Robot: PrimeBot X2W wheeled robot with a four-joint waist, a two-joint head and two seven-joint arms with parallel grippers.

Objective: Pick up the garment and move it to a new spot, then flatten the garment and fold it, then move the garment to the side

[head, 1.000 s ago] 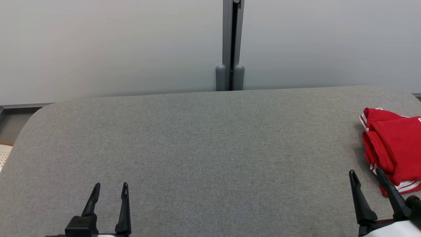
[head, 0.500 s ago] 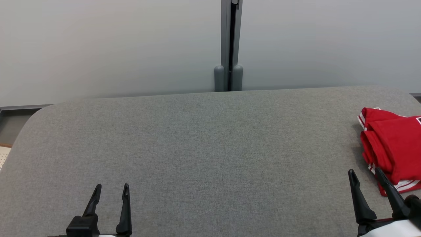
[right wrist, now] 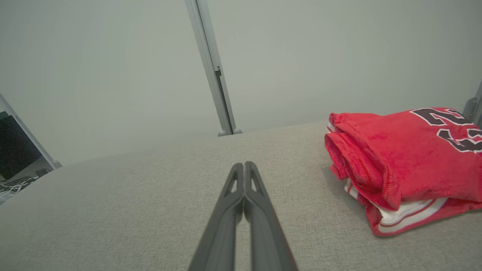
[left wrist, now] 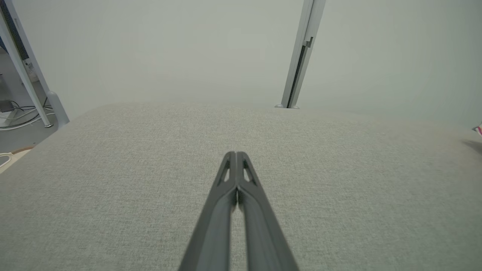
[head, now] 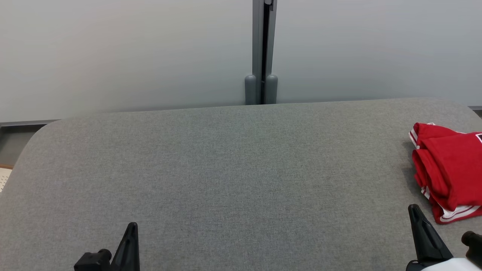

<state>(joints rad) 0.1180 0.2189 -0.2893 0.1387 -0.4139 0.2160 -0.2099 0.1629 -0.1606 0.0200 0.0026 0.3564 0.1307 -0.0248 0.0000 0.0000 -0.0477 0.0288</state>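
Grey fabric-covered tabletop (head: pixel 226 169) with rounded corners, pale wall panels (head: pixel 113 52) behind at twelve o'clock, grey vertical post (head: pixel 262 45) between the panels, two rounded grey caps (head: pixel 250 89) at its base, white cables (left wrist: pixel 15 118) on floor at nine o'clock

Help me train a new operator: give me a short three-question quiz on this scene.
1. True or false: the garment lies folded near the table's right edge.
2. The left end effector and right end effector are: A) open; B) shut and empty; C) shut on the garment.
3. Which end effector is nearer the garment?
Key: 1 true; 2 B; 3 right.
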